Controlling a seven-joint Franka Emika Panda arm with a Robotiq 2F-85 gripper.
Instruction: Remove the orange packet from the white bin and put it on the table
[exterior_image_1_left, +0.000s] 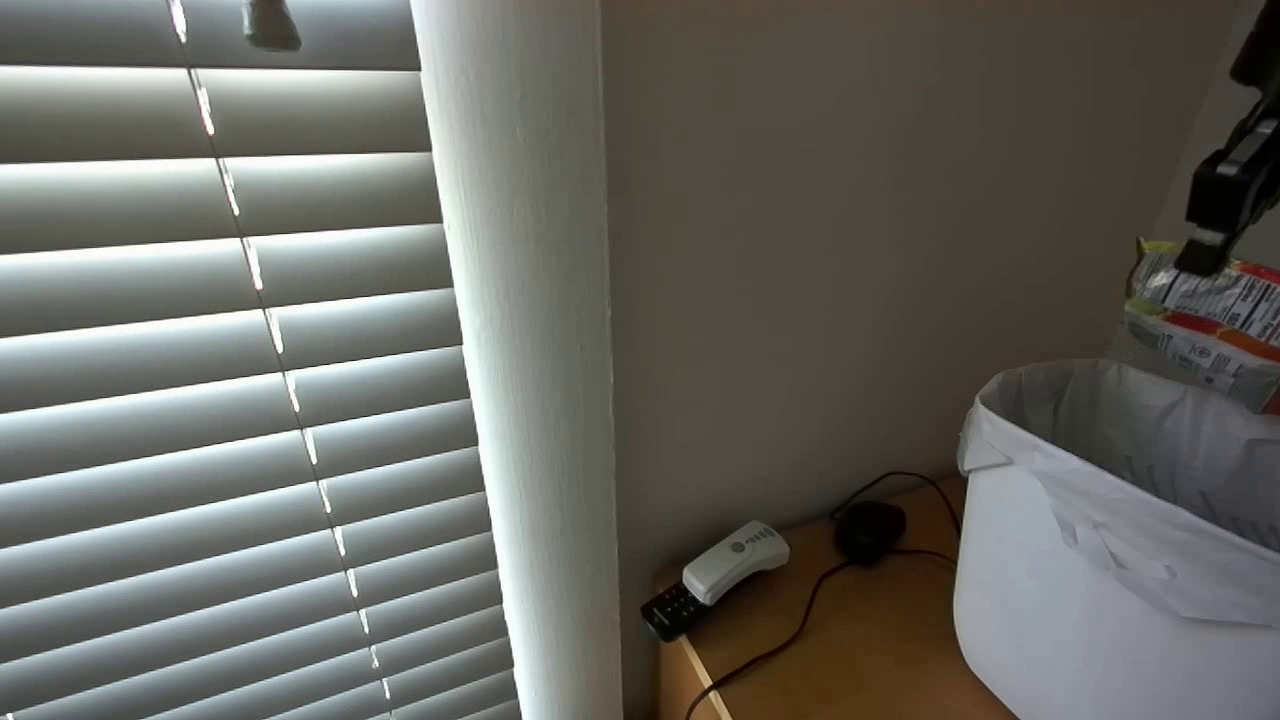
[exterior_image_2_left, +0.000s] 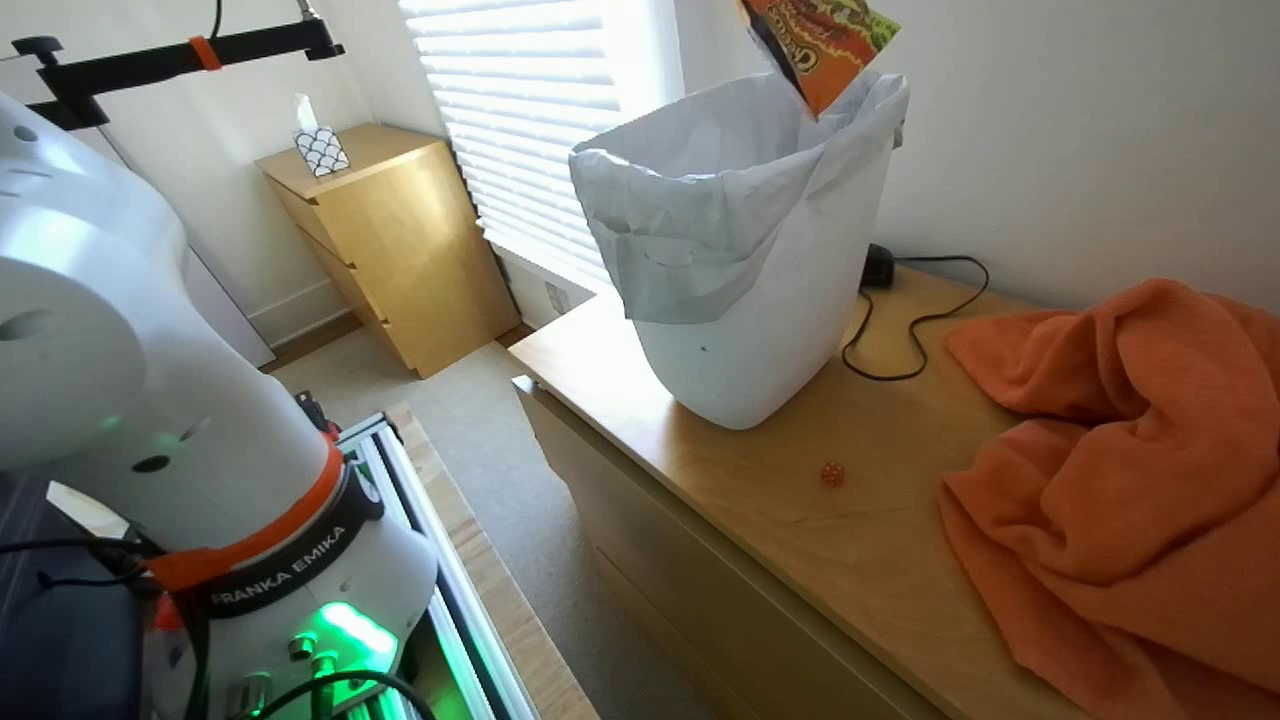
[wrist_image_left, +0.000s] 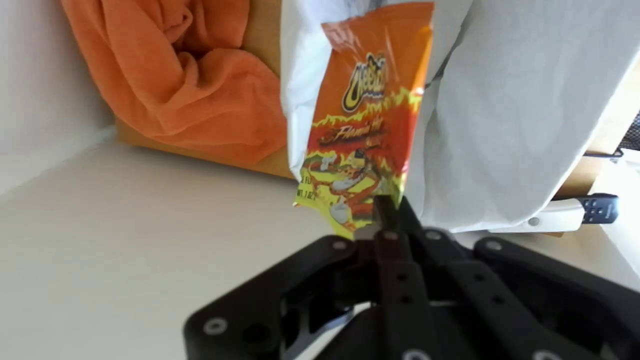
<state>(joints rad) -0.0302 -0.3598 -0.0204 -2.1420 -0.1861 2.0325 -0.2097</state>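
The orange packet, a Cheetos bag, shows in both exterior views (exterior_image_1_left: 1215, 325) (exterior_image_2_left: 820, 45) and in the wrist view (wrist_image_left: 367, 110). My gripper (wrist_image_left: 395, 202) is shut on the packet's yellow end, near one corner. In an exterior view the gripper (exterior_image_1_left: 1205, 255) shows at the right edge, above the bin. The packet hangs down from the fingers near the bin's rim; its lower tip overlaps the bin's mouth in an exterior view. The white bin (exterior_image_1_left: 1080, 600) (exterior_image_2_left: 745, 350) with its liner stands upright on the wooden table (exterior_image_2_left: 780, 520). It also shows in the wrist view (wrist_image_left: 500, 125).
An orange cloth (exterior_image_2_left: 1120, 480) lies crumpled on the table beside the bin. A small orange object (exterior_image_2_left: 832, 473) lies in front of it. A black device (exterior_image_1_left: 870, 530) with a cable, a white remote (exterior_image_1_left: 735, 562) and a black remote (exterior_image_1_left: 672, 612) lie by the wall.
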